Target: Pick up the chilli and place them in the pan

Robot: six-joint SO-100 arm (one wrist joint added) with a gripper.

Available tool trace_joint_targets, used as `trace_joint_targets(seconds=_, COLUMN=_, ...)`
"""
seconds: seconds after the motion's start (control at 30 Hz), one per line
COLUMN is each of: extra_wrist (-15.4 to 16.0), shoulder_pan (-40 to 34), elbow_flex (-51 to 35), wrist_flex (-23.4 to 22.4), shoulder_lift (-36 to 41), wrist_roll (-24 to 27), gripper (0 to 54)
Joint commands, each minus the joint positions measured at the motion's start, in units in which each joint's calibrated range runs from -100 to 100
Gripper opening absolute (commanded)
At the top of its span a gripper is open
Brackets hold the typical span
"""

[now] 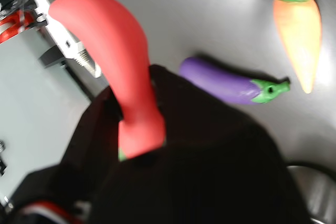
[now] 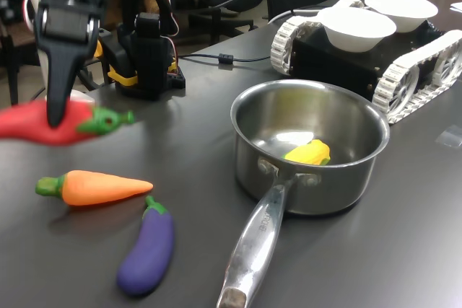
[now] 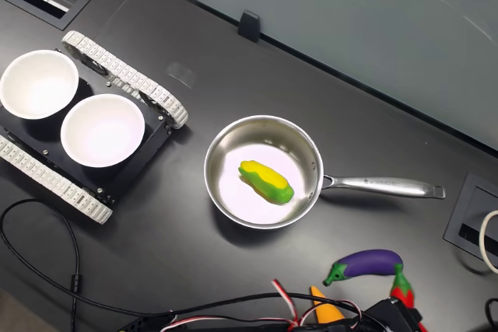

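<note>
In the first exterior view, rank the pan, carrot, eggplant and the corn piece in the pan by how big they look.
1. Pan, clearly largest.
2. Carrot and eggplant: look alike in size, and the eggplant lies nearer the camera, so I won't rank them.
3. Corn, smallest, partly hidden by the pan's wall.

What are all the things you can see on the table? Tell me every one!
chilli: 1, red with green stem, held above the table at the first exterior view's left
pan: 1, silver, mid-table
toy corn: 1, yellow and green, inside the pan
carrot: 1, orange, on the table under the chilli
eggplant: 1, purple, beside the carrot
bowls: 2, white, on the tracked vehicle
tracked vehicle: 1, black with white treads, behind the pan
end effector: 1, black, shut on the chilli
</note>
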State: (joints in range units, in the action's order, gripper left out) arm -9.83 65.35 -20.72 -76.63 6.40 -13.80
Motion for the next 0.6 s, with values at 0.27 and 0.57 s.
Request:
trace_joint_targets(seconds=0.27, extra_wrist=0.92, shoulder_pan=-7.09, elbow_flex=1.32, wrist_flex=8.61, shoulder_lift=15.58, wrist_roll=7.52, gripper=0.0)
trace_joint_targets(seconds=0.57, extra_wrist=3.19, shoulder_pan=-14.54, elbow_flex=4.23, wrist_flex=9.63, shoulder_lift=23.00, wrist_roll=11.38, gripper=0.0)
